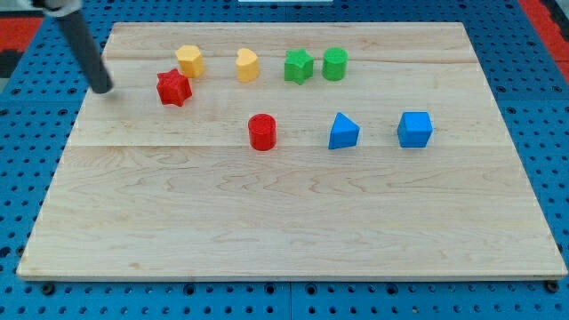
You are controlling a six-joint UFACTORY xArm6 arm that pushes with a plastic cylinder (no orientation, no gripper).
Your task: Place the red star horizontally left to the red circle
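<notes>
The red star (174, 88) lies at the upper left of the wooden board (284, 222). The red circle (262, 132) stands near the board's middle, to the right of and below the star. My tip (104, 89) is at the star's left, a short gap away and about level with it, not touching it. The rod slants up toward the view's top left.
A yellow hexagon (189, 60) sits just above and right of the red star. A yellow heart (247, 65), green star (299, 66) and green cylinder (335, 64) line the top. A blue triangle (343, 132) and blue cube (414, 129) sit right of the red circle.
</notes>
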